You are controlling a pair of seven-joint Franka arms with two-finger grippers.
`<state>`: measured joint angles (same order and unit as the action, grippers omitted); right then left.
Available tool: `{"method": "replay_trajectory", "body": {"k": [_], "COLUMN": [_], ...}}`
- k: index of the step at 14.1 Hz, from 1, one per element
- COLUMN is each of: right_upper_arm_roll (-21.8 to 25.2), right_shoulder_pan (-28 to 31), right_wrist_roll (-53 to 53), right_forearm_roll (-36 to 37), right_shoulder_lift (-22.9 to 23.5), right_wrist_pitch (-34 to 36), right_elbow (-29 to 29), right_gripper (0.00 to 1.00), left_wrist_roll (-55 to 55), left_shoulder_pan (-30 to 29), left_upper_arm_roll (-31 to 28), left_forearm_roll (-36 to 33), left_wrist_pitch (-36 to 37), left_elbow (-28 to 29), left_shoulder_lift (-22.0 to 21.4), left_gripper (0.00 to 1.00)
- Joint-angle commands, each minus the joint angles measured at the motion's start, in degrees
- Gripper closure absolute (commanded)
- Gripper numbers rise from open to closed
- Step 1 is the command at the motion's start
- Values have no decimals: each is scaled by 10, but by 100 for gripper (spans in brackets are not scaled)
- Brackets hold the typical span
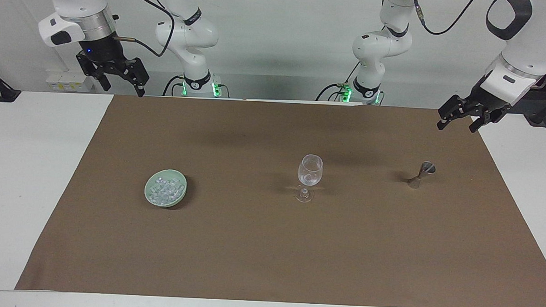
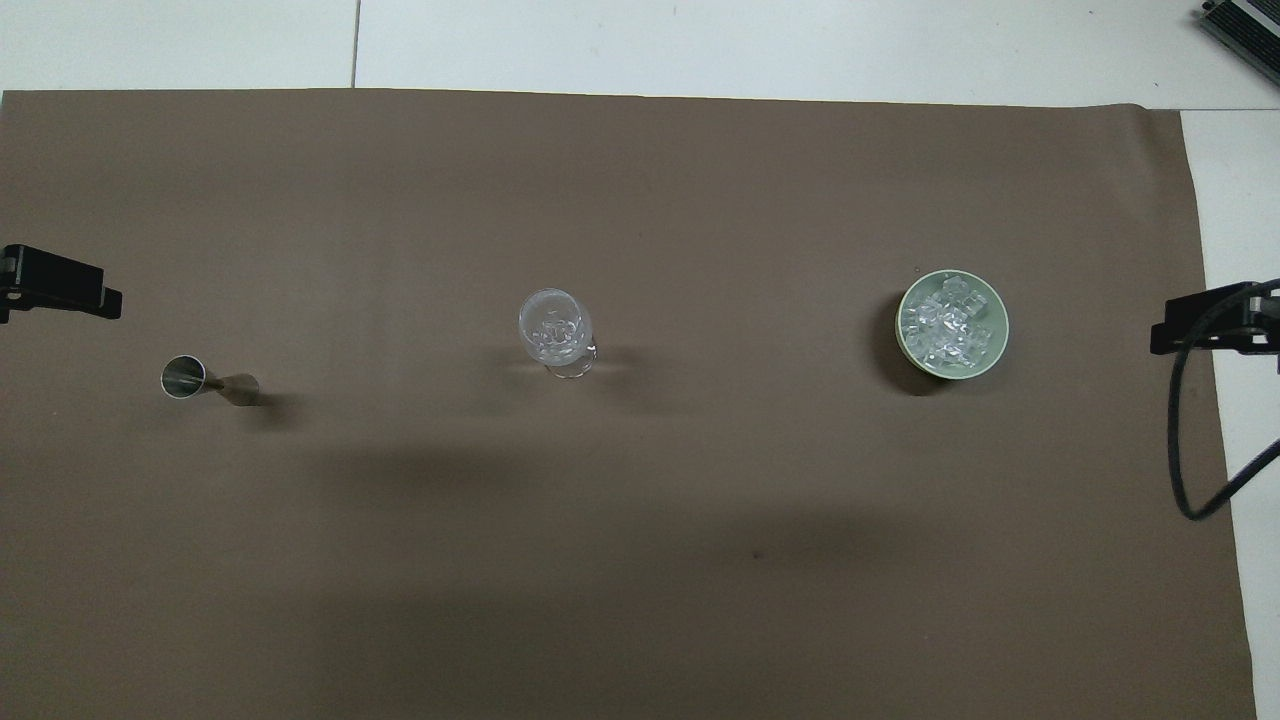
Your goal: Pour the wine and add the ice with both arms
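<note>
The ice [image 1: 165,190] [image 2: 950,325] lies heaped in a pale green bowl [image 1: 146,193] [image 2: 904,338] on the brown mat, toward the right arm's end. A clear stemmed wine glass [image 1: 309,173] [image 2: 555,328] stands mid-mat, with glinting clear bits in its bowl. A small metal jigger [image 1: 421,174] [image 2: 205,380] stands toward the left arm's end. My right gripper [image 1: 123,90] [image 2: 1200,325] hangs open and empty, high over the mat's side edge by the bowl. My left gripper [image 1: 455,127] [image 2: 60,285] hangs open and empty over the mat's edge, above the jigger's end. Wine is out of view.
The brown mat [image 1: 251,252] covers most of the white table [image 1: 22,185]. A black cable [image 2: 1190,450] loops down from the right arm at the mat's edge. Small white boxes [image 1: 69,80] sit against the wall by the right arm's end.
</note>
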<state>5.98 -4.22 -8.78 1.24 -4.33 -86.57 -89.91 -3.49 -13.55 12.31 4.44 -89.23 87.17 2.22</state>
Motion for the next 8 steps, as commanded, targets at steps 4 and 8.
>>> {"method": "replay_trajectory", "body": {"k": [4, 8], "right_upper_arm_roll": [2, -6], "right_shoulder_pan": [5, 18], "right_wrist_roll": [12, 12], "right_forearm_roll": [-12, -13], "right_shoulder_lift": [-16, -4], "right_wrist_pitch": [-48, -14], "right_elbow": [-34, -6], "right_gripper": [0, 0], "left_wrist_roll": [-13, -9], "left_shoulder_pan": [3, 1], "left_upper_arm_roll": [2, 8], "left_forearm_roll": [-26, -57], "left_wrist_pitch": [-18, -20], "left_elbow": [4, 4], "left_shoulder_lift": [-2, -3], "left_gripper": [0, 0]}}
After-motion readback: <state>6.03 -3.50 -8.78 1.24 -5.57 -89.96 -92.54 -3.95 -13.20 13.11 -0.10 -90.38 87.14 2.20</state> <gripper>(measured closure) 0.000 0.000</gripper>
